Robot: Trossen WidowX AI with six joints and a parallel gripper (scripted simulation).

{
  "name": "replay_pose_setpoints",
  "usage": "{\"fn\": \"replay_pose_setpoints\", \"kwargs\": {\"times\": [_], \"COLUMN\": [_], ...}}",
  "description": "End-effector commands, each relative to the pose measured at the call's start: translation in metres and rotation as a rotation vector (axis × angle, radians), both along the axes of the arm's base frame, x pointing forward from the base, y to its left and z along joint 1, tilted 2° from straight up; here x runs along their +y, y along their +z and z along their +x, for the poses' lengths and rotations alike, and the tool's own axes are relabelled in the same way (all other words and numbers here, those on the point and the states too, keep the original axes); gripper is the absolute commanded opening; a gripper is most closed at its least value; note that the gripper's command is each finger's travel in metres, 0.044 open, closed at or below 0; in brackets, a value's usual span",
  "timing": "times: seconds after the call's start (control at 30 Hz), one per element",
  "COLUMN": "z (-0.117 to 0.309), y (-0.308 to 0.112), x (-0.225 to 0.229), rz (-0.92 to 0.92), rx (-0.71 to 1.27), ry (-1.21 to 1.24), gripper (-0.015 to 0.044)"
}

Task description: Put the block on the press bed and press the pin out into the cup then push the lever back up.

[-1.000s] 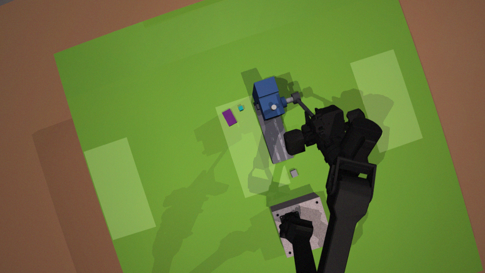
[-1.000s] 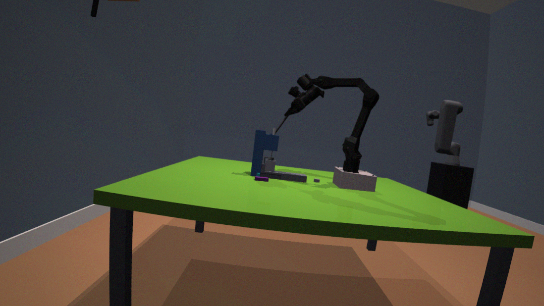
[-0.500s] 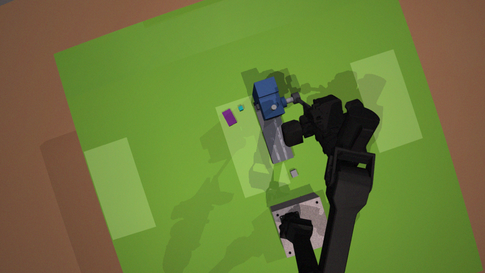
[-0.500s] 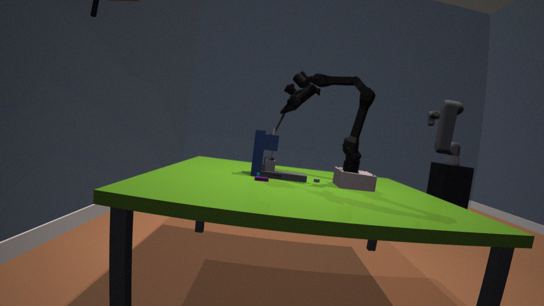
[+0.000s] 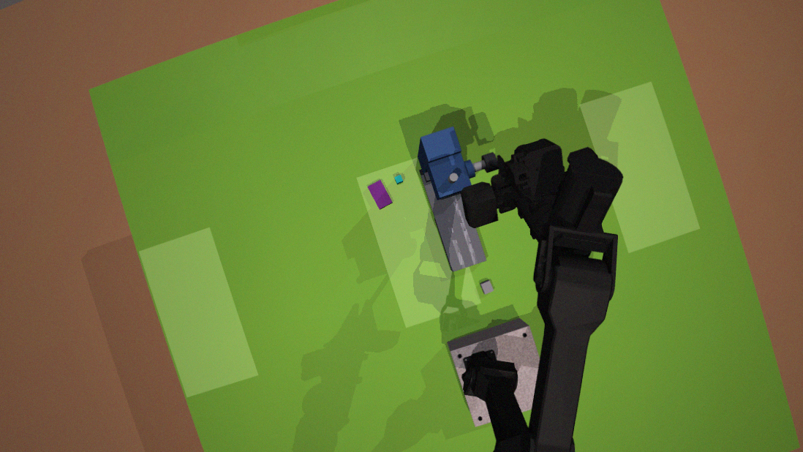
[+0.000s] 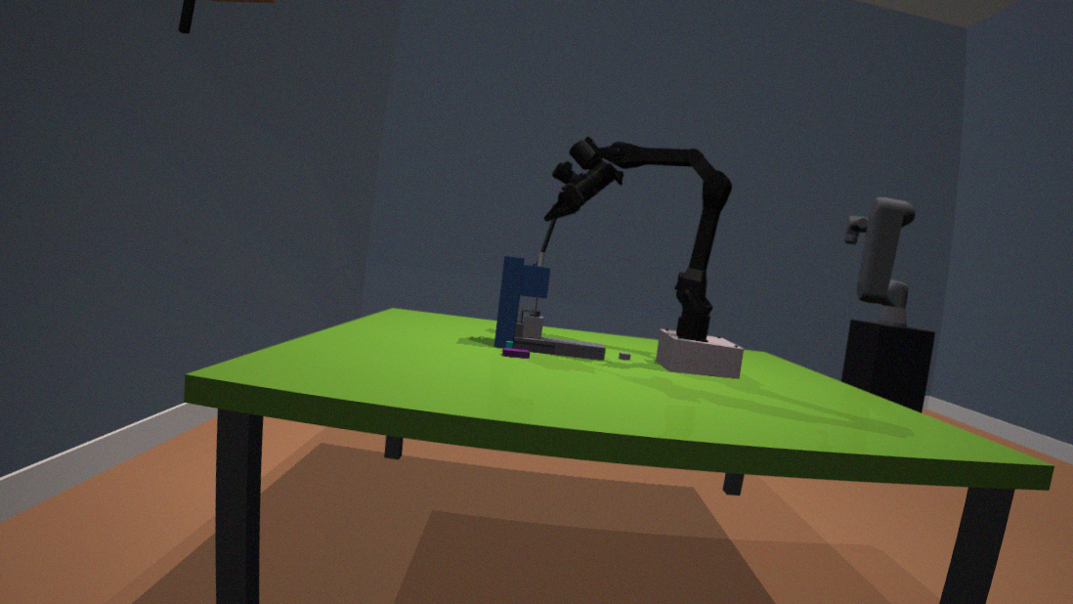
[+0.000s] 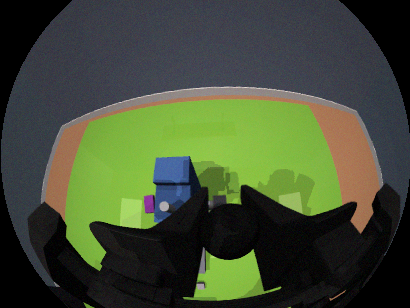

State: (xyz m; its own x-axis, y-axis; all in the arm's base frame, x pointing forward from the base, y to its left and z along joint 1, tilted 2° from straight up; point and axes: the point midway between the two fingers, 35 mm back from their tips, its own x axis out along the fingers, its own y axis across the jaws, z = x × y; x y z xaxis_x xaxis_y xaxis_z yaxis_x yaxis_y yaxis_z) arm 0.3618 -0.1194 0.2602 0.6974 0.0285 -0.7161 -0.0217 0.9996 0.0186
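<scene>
Press: in the top view we see it (image 5: 441, 147) (image 6: 509, 300) (image 7: 171, 170) just above mid-frame, on the table (image 5: 252, 168) (image 6: 375, 397) (image 7: 270, 125).
Bed: we find it (image 5: 467, 246) (image 6: 578, 349) running from the press toward lower right in the top view.
Block: on the bed, below the press head, in our exterior view (image 6: 532, 326).
Slab: we have it (image 5: 379, 194) (image 6: 515, 352) (image 7: 149, 204) left of the press from above.
Near cube: between slab and press there (image 5: 398, 178) (image 6: 508, 345).
Far cube: between bed and arm base (image 5: 486, 287) (image 6: 624, 356) (image 7: 201, 286).
Arm base: lower centre-right from above (image 5: 519, 350) (image 6: 698, 360).
</scene>
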Motion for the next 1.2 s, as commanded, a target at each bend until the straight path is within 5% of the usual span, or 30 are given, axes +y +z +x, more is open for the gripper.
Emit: {"fn": "replay_pose_setpoints", "kwargs": {"times": [0.0, 0.23, 0.8, 1.17], "z": [0.0111, 0.003, 0.003, 0.003], "y": [0.0024, 0.0006, 0.0006, 0.0006], "x": [0.0001, 0.0001, 0.0001, 0.0001], "rz": [-0.001, 0.0, 0.0, 0.0], "rx": [-0.006, 0.0, 0.0, 0.0], "ry": [0.0, 0.0, 0.0, 0.0], "gripper": [0.0, 0.0, 0.044, 0.044]}}
